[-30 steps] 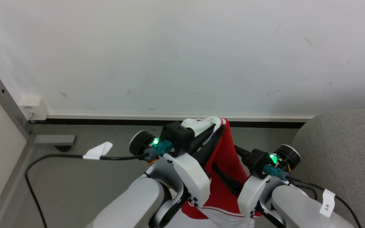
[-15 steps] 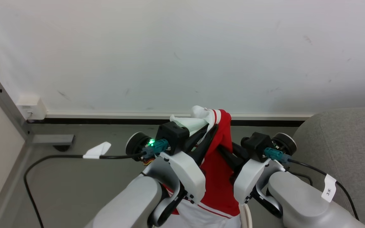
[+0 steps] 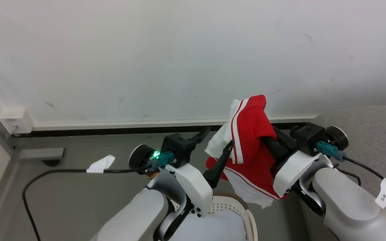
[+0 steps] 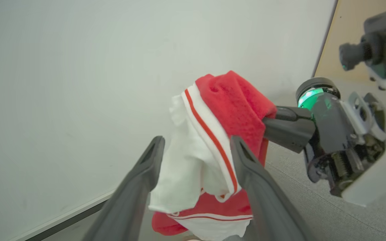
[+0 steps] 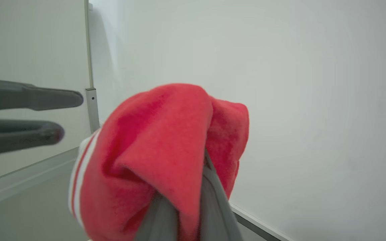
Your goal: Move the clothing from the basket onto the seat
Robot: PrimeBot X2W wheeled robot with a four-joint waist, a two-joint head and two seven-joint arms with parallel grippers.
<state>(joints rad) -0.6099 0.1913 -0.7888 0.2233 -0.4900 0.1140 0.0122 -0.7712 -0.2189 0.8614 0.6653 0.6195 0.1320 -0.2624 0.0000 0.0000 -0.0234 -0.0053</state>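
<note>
Clothing (image 3: pixel 250 134) hangs clamped between closed right jaws.

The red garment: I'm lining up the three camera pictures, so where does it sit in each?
Head view: red garment right of centre, pinched by the right gripper.
Left wrist view: garment at centre, just past the open left gripper.
Right wrist view: garment at lower centre, draped over the right gripper's fingers.
Shared landmark: the white wall behind.

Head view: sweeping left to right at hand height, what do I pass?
White wall box → white cable tag → open left hand → red clothing → grey seat.
</note>
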